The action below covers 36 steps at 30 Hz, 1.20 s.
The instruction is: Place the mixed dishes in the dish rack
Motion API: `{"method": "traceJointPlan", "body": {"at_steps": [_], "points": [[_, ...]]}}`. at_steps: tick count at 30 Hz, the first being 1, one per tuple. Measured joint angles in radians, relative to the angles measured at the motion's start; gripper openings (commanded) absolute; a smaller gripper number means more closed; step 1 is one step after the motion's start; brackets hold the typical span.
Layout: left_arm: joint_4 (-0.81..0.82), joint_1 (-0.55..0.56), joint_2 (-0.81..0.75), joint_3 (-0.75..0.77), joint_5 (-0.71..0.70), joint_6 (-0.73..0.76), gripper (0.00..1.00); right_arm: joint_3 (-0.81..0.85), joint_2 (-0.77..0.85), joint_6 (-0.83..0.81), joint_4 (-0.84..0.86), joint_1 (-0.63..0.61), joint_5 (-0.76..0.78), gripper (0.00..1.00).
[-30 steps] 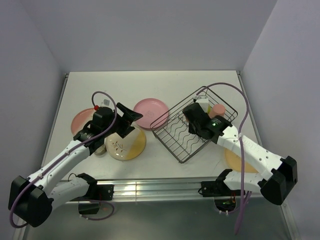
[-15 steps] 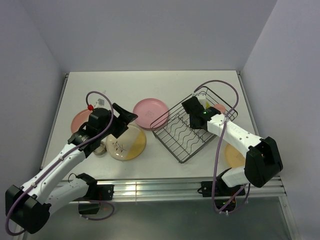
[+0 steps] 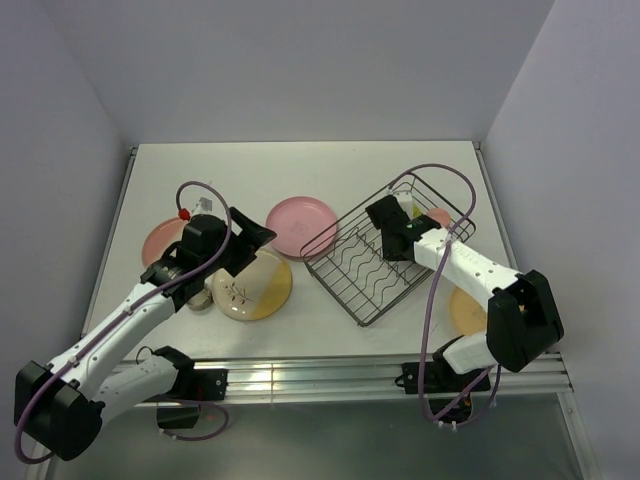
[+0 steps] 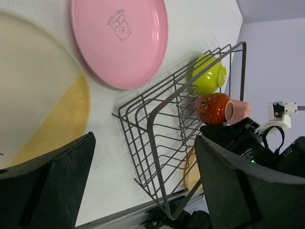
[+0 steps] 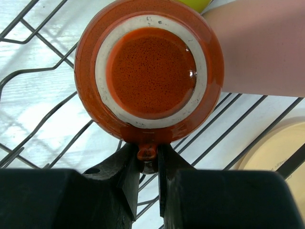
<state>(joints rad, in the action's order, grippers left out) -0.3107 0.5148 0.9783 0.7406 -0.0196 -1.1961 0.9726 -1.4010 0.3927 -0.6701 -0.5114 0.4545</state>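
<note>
My right gripper (image 5: 148, 160) is shut on the handle of the dark red-brown mug (image 5: 148, 71), whose base faces the wrist camera, over the wires of the dish rack (image 5: 38, 95). The salmon cup (image 5: 262, 47) and lime-green bowl (image 5: 195, 4) sit right beside it. In the top view the right gripper (image 3: 398, 216) is over the middle of the rack (image 3: 370, 275). My left gripper (image 3: 250, 236) is open and empty above the cream-yellow plate (image 3: 268, 288). In the left wrist view the left gripper (image 4: 143, 191) faces the rack (image 4: 157, 143), mug (image 4: 213, 109) and pink plate (image 4: 119, 40).
The cream-yellow plate is twig-patterned, with a small grey cup (image 3: 199, 298) at its left. A salmon-pink plate (image 3: 160, 240) lies at far left. An orange plate (image 3: 464, 312) lies right of the rack, under the right arm. Walls close three sides.
My right gripper has lowered the mug over the rack, beside the cup and bowl. My left gripper has shifted only slightly and stays open.
</note>
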Motion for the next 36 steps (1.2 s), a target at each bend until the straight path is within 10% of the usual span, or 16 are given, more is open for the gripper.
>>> {"method": "traceJointPlan", "body": {"at_steps": [18,24,29,36], "points": [[0.000,0.000,0.004,0.000,0.000,0.008,0.91,-0.045,-0.074,0.024,0.042,0.040,-0.008,0.00],[0.006,0.000,0.010,0.000,0.000,0.008,0.91,-0.045,-0.076,0.030,0.042,0.042,-0.008,0.19],[0.013,0.000,0.010,0.000,0.001,0.010,0.91,-0.045,-0.090,0.043,0.041,0.049,0.009,0.60],[0.014,0.000,0.020,0.000,0.001,0.011,0.92,-0.045,-0.103,0.060,0.033,0.051,0.038,0.71]]}}
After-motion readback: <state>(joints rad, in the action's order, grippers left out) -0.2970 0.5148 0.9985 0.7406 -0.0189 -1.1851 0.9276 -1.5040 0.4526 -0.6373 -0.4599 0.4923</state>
